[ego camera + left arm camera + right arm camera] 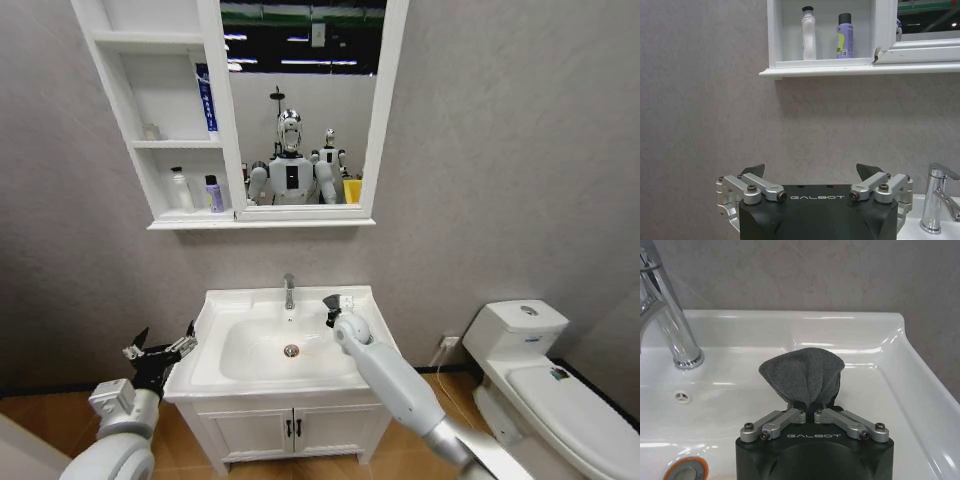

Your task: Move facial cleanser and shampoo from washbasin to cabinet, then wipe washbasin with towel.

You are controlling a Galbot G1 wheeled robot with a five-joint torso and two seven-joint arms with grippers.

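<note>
My right gripper [810,407] is shut on the dark grey towel [804,374], holding it over the right rear part of the white washbasin [225,320], to the right of the chrome tap [289,291]. In the head view the towel [331,308] shows as a dark wad at the arm's tip. A white bottle [181,190] and a purple bottle [215,194] stand in the bottom niche of the wall cabinet [125,100]; which is the facial cleanser and which the shampoo I cannot tell. My left gripper [160,348] hangs open and empty just left of the washbasin's edge.
A white toilet [545,385] stands to the right. The two-door floor vanity [290,428] sits under the basin. The mirror [300,100] fills the cabinet's right part. A blue tube [205,98] stands in the middle niche. The round drain [291,351] lies in the bowl.
</note>
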